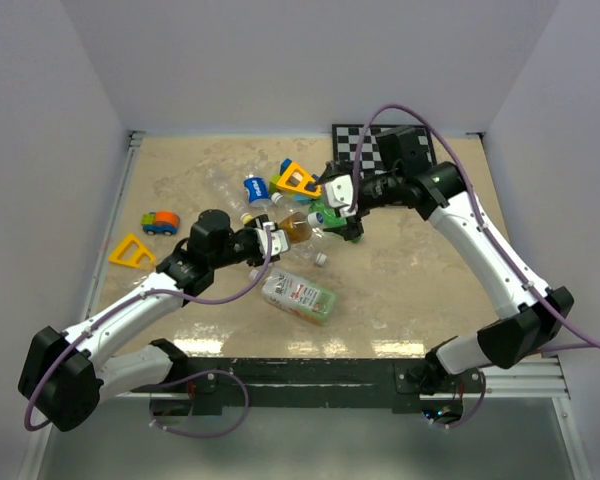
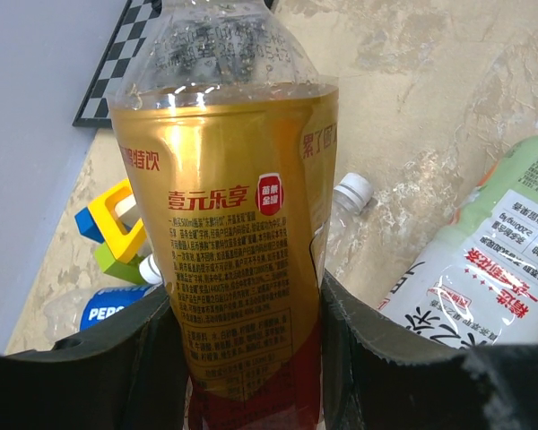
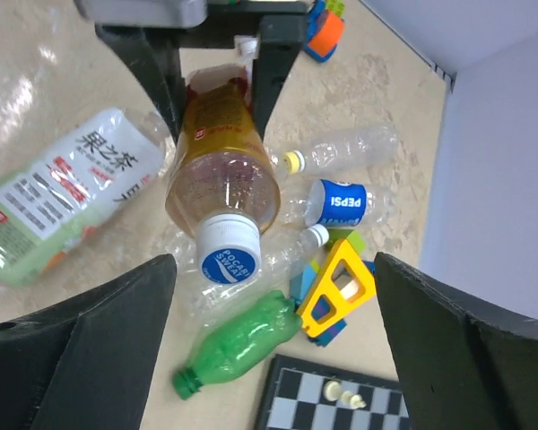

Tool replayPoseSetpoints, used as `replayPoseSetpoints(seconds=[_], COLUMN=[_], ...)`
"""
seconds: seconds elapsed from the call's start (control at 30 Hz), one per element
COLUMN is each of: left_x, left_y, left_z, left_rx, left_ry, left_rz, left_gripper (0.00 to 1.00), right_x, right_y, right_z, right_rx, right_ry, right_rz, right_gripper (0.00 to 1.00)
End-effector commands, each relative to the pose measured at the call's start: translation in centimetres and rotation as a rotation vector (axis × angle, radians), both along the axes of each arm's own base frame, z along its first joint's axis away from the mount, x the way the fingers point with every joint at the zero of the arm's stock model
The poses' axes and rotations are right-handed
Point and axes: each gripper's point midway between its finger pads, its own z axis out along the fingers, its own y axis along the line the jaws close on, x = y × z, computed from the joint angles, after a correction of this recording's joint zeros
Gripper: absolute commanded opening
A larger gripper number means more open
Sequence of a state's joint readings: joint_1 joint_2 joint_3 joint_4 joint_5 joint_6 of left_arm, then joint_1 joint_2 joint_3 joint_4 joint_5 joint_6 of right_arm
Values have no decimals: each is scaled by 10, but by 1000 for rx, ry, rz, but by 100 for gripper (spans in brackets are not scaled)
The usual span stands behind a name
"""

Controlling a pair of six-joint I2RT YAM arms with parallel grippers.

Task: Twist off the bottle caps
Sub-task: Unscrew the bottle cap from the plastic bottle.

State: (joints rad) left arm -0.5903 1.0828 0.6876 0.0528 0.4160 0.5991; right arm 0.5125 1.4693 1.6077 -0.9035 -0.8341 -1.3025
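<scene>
In left tool (image 2: 247,300), amber bottle (image 2: 233,224) base hidden; cap (image 3: 227,253) on.

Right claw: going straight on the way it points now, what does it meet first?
Most likely the white, blue-printed cap on the amber bottle held by the left claw: it sits between the fingers of the open right claw, slightly off centre. How near is unclear.

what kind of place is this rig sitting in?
Probably a lab data-collection cell: plain white walls boxing in a marble-pattern tabletop, strewn with props like drink bottles, a toy car and a chessboard.
</scene>
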Motion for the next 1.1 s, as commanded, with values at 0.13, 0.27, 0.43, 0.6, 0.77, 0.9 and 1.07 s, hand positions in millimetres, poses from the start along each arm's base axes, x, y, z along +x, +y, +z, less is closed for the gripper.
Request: replayPoseSetpoints(seconds=[0.13, 0.27, 0.43, 0.6, 0.77, 0.9, 1.07], left_x=[-1, 0, 2, 4, 4, 4, 5], left_y=[-7, -7, -6, -5, -6, -5, -4], left_z=[14, 15, 14, 13, 12, 13, 13], left_rx=[-33, -39, -38, -35, -35, -36, -35], left_ry=[-24, -15, -9, -8, -5, -6, -8], left_rz=[-26, -19, -9, 2, 1, 4, 12], left_gripper=[0, 0, 0, 0, 0, 0, 0], right_x=[-18, 17, 0, 10, 19, 20, 18], right_y=[-10, -26, -19, -12, -10, -3, 2], right_z=[55, 74, 67, 42, 12, -1, -14], right_rx=[252, 540, 524, 493, 433, 393, 350], right_ry=[341, 601, 748, 802, 843, 857, 872], right_rz=[-232, -681, -656, -678, -720, -729, -732], right_gripper=[98, 98, 98, 92, 82, 75, 71])
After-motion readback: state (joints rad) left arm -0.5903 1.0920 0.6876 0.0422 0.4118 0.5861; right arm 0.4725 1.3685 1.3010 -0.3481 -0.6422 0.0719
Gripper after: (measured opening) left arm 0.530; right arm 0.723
